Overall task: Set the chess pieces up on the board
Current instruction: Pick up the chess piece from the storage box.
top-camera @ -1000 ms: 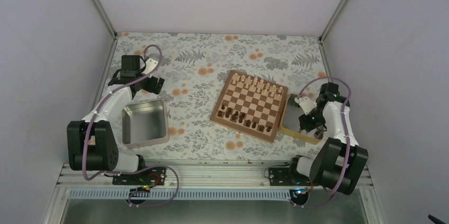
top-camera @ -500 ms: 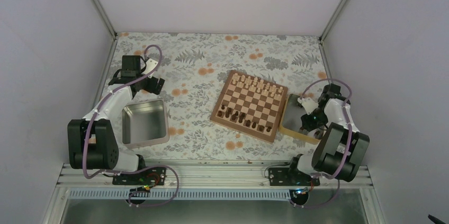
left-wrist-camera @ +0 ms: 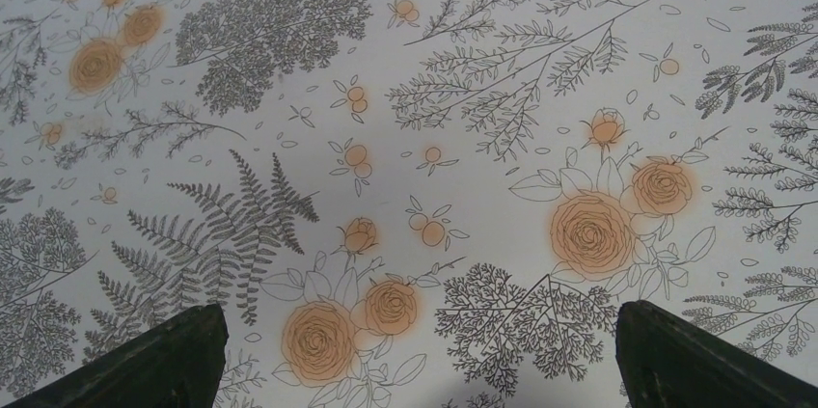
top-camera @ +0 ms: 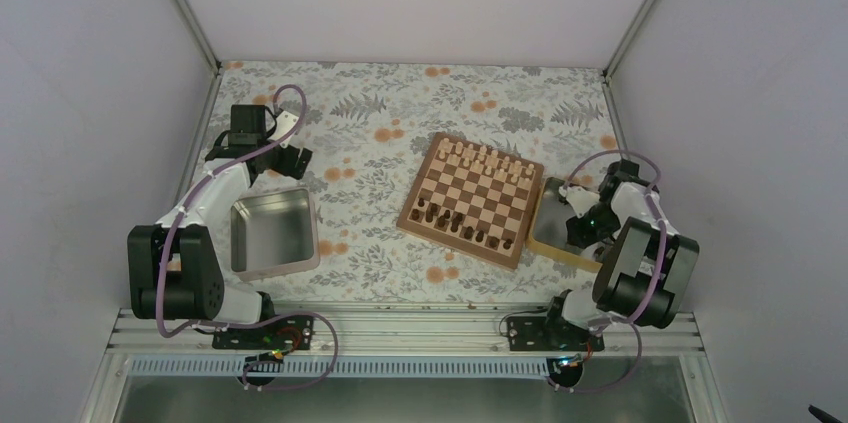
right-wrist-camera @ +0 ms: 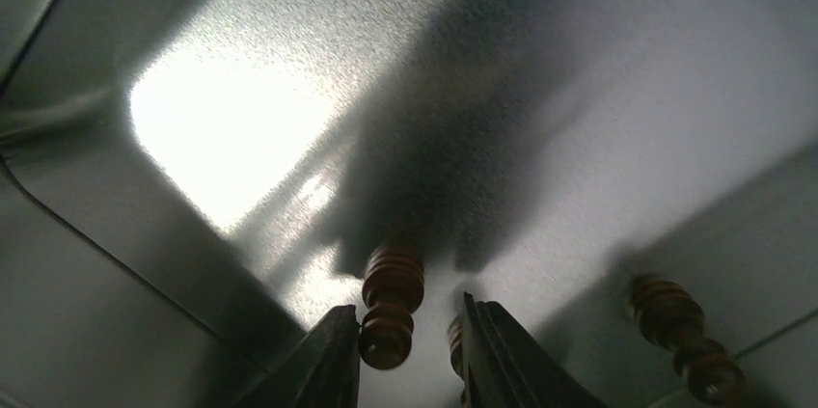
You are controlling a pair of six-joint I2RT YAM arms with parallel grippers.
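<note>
Nearest, on the left: a grey tin [top-camera: 272, 233] sits on the flowered table [top-camera: 380, 123], beside the left arm.

On the right, the right gripper [right-wrist-camera: 409, 331] is down inside a tray [top-camera: 548, 215] with a pale rim and a grey floor. Its fingers are narrowly apart. One dark chess piece [right-wrist-camera: 391, 307] lies between them against the left finger; I cannot tell whether it is clamped. A second dark piece [right-wrist-camera: 680, 331] lies off to the right.

Mid-table, the board [top-camera: 472, 198] is just beside the tray. Dark chess pieces [top-camera: 441, 219] stand along its near rows and pale pieces [top-camera: 480, 155] along its far edge.

Farthest, the left gripper [left-wrist-camera: 415, 369] hangs over bare table with its fingers spread wide, holding nothing.
</note>
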